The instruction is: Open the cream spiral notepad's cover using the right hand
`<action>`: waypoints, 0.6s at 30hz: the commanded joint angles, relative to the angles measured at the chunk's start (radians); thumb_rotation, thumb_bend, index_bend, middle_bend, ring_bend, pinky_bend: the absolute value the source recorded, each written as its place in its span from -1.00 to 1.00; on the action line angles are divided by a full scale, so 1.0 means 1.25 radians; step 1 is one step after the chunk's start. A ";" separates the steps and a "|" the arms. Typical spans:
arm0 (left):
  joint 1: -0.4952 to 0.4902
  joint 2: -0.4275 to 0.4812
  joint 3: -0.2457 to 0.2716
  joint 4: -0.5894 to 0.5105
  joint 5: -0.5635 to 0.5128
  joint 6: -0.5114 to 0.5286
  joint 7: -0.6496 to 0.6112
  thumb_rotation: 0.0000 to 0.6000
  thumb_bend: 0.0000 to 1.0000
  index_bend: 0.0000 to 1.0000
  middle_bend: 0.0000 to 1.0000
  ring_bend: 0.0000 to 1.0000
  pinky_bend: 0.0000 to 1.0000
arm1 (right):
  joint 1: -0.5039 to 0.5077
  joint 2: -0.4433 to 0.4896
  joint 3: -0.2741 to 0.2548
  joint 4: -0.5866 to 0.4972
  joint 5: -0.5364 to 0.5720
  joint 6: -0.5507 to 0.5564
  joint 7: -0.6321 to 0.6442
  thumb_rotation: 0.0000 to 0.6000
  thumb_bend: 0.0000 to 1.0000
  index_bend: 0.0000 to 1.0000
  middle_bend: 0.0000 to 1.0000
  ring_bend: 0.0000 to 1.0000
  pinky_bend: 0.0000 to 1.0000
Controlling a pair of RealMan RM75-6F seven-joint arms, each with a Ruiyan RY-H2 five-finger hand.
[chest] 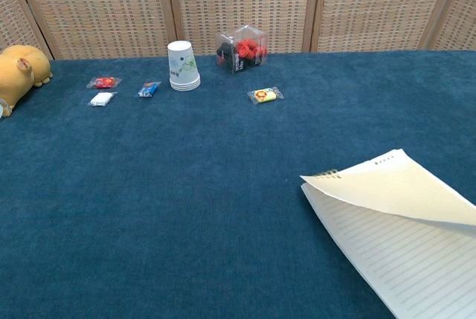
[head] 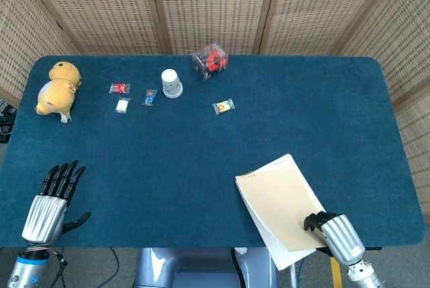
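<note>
Head view looks steeply down from high; chest view sits low, nearer, sharing the table [head: 201, 160].

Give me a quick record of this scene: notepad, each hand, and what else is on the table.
notepad: near the table's front right edge, cover lifted off the lined page
right hand: pinching the cover's near corner
left hand: at the front left, fingers spread, holding nothing
far side: plush toy, paper cup, clear box, small wrapped sweets

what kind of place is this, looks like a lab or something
Probably a robot test or data-collection setup rather than a home: a table covered in blue felt, woven screens closing it off behind, and unrelated props laid out on it, such as a plush toy, a paper cup and a notepad.
</note>
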 commanded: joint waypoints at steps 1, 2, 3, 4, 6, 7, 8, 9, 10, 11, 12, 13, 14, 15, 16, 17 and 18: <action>0.001 0.001 -0.001 -0.002 0.001 0.003 -0.001 1.00 -0.98 -1.00 -1.00 -1.00 -0.93 | 0.004 -0.003 0.008 0.000 -0.011 0.010 -0.005 1.00 0.18 0.40 0.46 0.28 0.62; 0.001 0.002 -0.002 -0.003 0.000 0.004 -0.003 1.00 -0.98 -1.00 -1.00 -1.00 -0.93 | 0.007 -0.003 0.012 -0.001 -0.016 0.013 -0.009 1.00 0.18 0.40 0.46 0.28 0.62; 0.001 0.002 -0.002 -0.003 0.000 0.004 -0.003 1.00 -0.98 -1.00 -1.00 -1.00 -0.93 | 0.009 -0.003 0.017 -0.003 -0.018 0.015 -0.013 1.00 0.18 0.40 0.46 0.28 0.62; 0.001 0.002 -0.002 -0.003 -0.001 0.004 -0.004 1.00 -0.98 -1.00 -1.00 -1.00 -0.93 | 0.013 -0.002 0.023 -0.007 -0.021 0.016 -0.018 1.00 0.18 0.40 0.46 0.28 0.61; 0.000 0.002 -0.002 -0.002 -0.002 0.001 -0.003 1.00 -0.98 -1.00 -1.00 -1.00 -0.93 | 0.025 0.002 0.038 -0.020 -0.022 0.015 -0.025 1.00 0.17 0.40 0.45 0.28 0.61; 0.000 0.002 -0.002 -0.002 -0.002 0.000 -0.003 1.00 -0.98 -1.00 -1.00 -1.00 -0.93 | 0.031 0.005 0.046 -0.029 -0.021 0.012 -0.029 1.00 0.17 0.40 0.45 0.28 0.61; 0.000 0.002 -0.003 -0.002 -0.003 -0.001 -0.003 1.00 -0.98 -1.00 -1.00 -1.00 -0.93 | 0.040 0.007 0.058 -0.039 -0.022 0.011 -0.034 1.00 0.17 0.40 0.45 0.27 0.61; 0.000 0.002 -0.003 -0.001 -0.004 -0.001 -0.003 1.00 -0.98 -1.00 -1.00 -1.00 -0.93 | 0.048 0.010 0.067 -0.048 -0.021 0.007 -0.039 1.00 0.17 0.40 0.44 0.27 0.61; 0.000 0.002 -0.004 -0.001 -0.005 -0.001 -0.004 1.00 -0.98 -1.00 -1.00 -1.00 -0.93 | 0.055 0.014 0.076 -0.059 -0.020 0.003 -0.045 1.00 0.17 0.40 0.44 0.27 0.60; -0.001 0.003 -0.005 -0.002 -0.007 -0.001 -0.006 1.00 -0.98 -1.00 -1.00 -1.00 -0.93 | 0.063 0.019 0.085 -0.070 -0.019 -0.001 -0.052 1.00 0.17 0.40 0.44 0.26 0.60; -0.001 0.003 -0.005 -0.002 -0.008 -0.001 -0.008 1.00 -0.98 -1.00 -1.00 -1.00 -0.93 | 0.072 0.023 0.095 -0.082 -0.018 -0.007 -0.060 1.00 0.17 0.40 0.43 0.26 0.59; -0.001 0.004 -0.006 -0.002 -0.009 -0.002 -0.009 1.00 -0.98 -1.00 -1.00 -1.00 -0.93 | 0.078 0.027 0.101 -0.090 -0.017 -0.011 -0.065 1.00 0.17 0.40 0.43 0.25 0.59; -0.002 0.004 -0.006 -0.001 -0.010 -0.003 -0.010 1.00 -0.98 -1.00 -1.00 -1.00 -0.93 | 0.088 0.032 0.113 -0.103 -0.015 -0.018 -0.072 1.00 0.17 0.40 0.42 0.24 0.58; -0.002 0.004 -0.006 -0.001 -0.010 -0.004 -0.011 1.00 -0.98 -1.00 -1.00 -1.00 -0.93 | 0.098 0.036 0.125 -0.114 -0.012 -0.025 -0.078 1.00 0.17 0.40 0.42 0.24 0.57; -0.003 0.005 -0.007 -0.001 -0.011 -0.005 -0.013 1.00 -0.98 -1.00 -1.00 -1.00 -0.93 | 0.109 0.041 0.137 -0.125 -0.006 -0.036 -0.085 1.00 0.17 0.40 0.42 0.24 0.57; -0.003 0.005 -0.007 -0.001 -0.012 -0.005 -0.014 1.00 -0.98 -1.00 -1.00 -1.00 -0.93 | 0.118 0.046 0.146 -0.135 -0.002 -0.045 -0.091 1.00 0.17 0.40 0.42 0.24 0.57; -0.003 0.005 -0.007 0.000 -0.012 -0.005 -0.014 1.00 -0.98 -1.00 -1.00 -1.00 -0.93 | 0.125 0.050 0.154 -0.143 0.003 -0.054 -0.096 1.00 0.17 0.40 0.42 0.24 0.57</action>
